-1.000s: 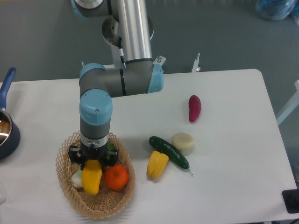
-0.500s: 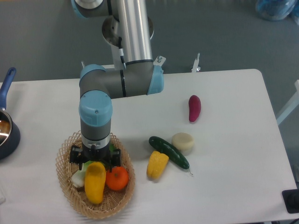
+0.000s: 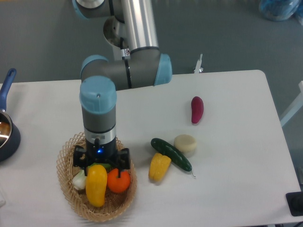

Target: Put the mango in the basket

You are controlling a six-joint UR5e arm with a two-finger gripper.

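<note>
mango: glossy yellow-orange oblong mango (image 3: 96, 185) lying in oval tan wicker basket (image 3: 122, 197), beside round orange (image 3: 118, 180)
gripper: black two-finger gripper (image 3: 100, 163) released, just above mango

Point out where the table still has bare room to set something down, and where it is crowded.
Bare: the right side past the purple sweet potato, and the strip between the blue pot and the basket. Crowded: the basket, holding mango and orange under the claw, and the cucumber cluster.

White table (image 3: 236, 189), grey floor (image 3: 47, 42)
</note>
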